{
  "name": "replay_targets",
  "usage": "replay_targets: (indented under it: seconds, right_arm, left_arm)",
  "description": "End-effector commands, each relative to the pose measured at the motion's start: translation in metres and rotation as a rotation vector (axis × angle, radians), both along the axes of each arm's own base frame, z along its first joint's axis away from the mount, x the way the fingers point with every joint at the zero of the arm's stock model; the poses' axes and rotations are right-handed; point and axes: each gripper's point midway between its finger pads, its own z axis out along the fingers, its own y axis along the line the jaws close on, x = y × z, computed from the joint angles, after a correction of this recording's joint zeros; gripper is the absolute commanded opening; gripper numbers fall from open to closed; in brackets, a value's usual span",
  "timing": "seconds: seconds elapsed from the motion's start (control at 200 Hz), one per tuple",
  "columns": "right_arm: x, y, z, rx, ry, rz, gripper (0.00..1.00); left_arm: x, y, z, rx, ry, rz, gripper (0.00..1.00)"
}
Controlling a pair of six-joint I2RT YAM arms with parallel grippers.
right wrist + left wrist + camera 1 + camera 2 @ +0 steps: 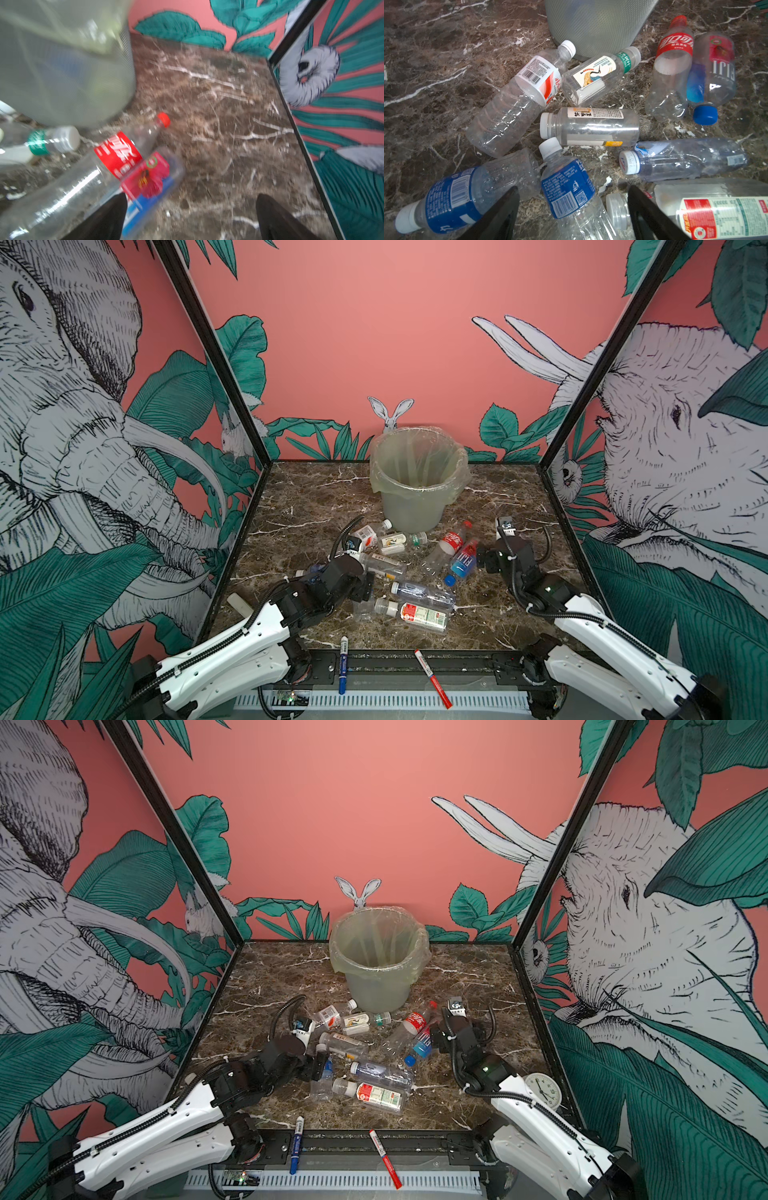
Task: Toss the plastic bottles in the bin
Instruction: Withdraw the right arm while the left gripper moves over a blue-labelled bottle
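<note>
The bin (417,472) stands at the back middle of the marble table, lined with a clear bag. Several plastic bottles lie in a heap in front of it. My left gripper (573,188) is low over the near left of the heap. Its jaws straddle a blue-labelled bottle (566,187) with a white cap, with gaps showing on both sides. My right gripper (191,195) is open at the heap's right side. One fingertip is against the blue and red Fiji bottle (149,182), which lies beside a red-labelled cola bottle (116,153); bare marble shows between the jaws.
A blue marker pen (343,664) and a red marker pen (432,678) lie on the front rail. A round clock (542,1090) sits at the near right edge. Black frame posts and printed walls close in the left, right and back sides.
</note>
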Motion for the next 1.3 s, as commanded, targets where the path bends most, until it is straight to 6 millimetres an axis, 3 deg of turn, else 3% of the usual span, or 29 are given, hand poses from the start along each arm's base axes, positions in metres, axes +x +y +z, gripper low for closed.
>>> replay_targets:
  seconds: [0.0,0.165,0.39,1.015,1.295]
  right_arm:
    - [0.006,-0.007,0.017,0.066,-0.158,-0.049,0.99]
    - [0.004,-0.009,0.004,0.073,-0.160,-0.058,0.99]
    - [0.002,-0.008,0.005,0.080,-0.153,-0.050,0.99]
    - [0.003,0.002,0.003,0.109,-0.137,-0.006,0.99]
    - [0.004,0.006,-0.001,0.107,-0.118,0.009,0.99]
  left_arm:
    - [-0.003,0.010,0.000,-0.013,0.047,0.120,0.84]
    - [-0.007,0.002,-0.001,-0.039,0.086,0.142,0.85]
    - [-0.015,-0.005,-0.033,-0.012,0.193,0.159,0.86]
    - [-0.040,0.008,-0.081,0.051,0.337,0.219,0.88]
    - [-0.036,0.004,-0.090,0.074,0.331,0.209,0.86]
